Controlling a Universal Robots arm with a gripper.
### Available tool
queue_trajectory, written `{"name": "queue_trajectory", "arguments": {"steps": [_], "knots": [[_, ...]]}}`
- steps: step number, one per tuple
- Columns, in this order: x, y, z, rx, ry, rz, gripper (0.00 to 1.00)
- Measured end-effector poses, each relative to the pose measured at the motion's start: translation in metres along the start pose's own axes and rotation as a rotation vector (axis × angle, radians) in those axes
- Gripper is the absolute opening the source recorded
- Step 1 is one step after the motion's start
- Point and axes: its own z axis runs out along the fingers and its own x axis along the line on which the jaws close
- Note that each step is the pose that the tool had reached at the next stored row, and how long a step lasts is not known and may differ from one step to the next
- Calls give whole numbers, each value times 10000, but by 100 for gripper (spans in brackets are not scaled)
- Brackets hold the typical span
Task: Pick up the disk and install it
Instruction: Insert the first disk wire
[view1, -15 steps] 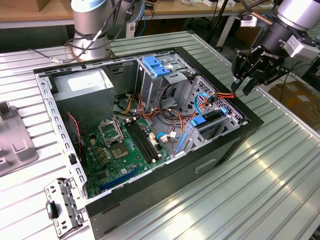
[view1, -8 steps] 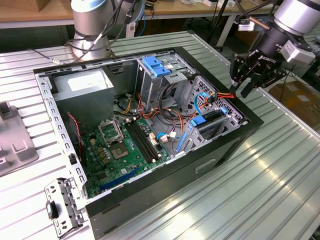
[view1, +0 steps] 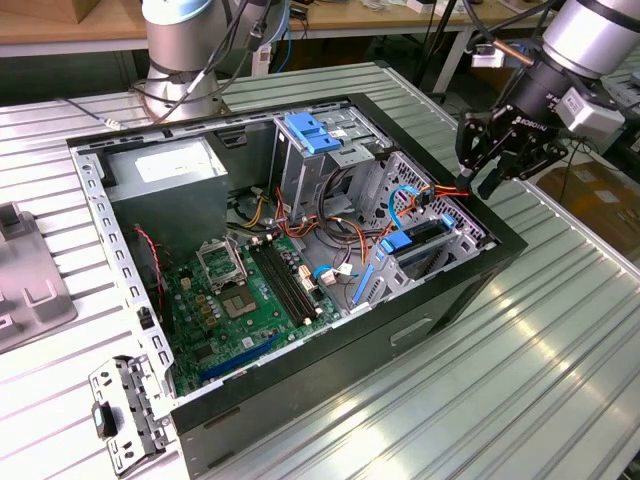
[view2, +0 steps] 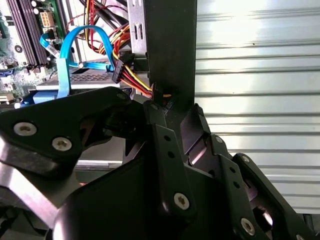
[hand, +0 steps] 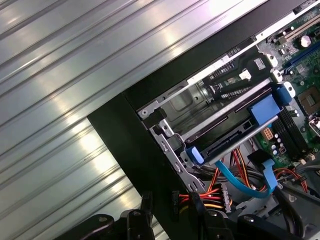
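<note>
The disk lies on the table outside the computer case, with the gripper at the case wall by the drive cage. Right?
No. The disk sits in the drive cage inside the computer case, not on the table, as the first wrist view shows. The gripper is at the case wall by that cage.

Computer case (view1: 455, 285): black outer walls, bare grey metal frame inside. Circuit board (view1: 235, 305): green, with black slots and a silver square socket. Disk (hand: 235, 135), in its bay in the case: dark edge, blue plastic rails. Latch (view1: 312, 132) atop the drive cage: blue. Flat cable (view2: 67, 50) beside the disk: light blue. Wire bundle (hand: 212, 192): red, yellow, orange and black. Pincer (view1: 478, 172): black, with silver screws. Tabletop (view1: 520, 370): silver, ribbed in parallel stripes.
</note>
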Motion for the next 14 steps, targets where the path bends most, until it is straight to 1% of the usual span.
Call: {"name": "queue_trajectory", "arguments": {"steps": [5, 7, 9, 14], "knots": [[0, 0, 1, 0, -1, -15, 42], [0, 0, 1, -1, -1, -15, 27], [0, 0, 0, -3, 0, -15, 18], [0, 0, 1, -1, -2, -15, 18]]}}
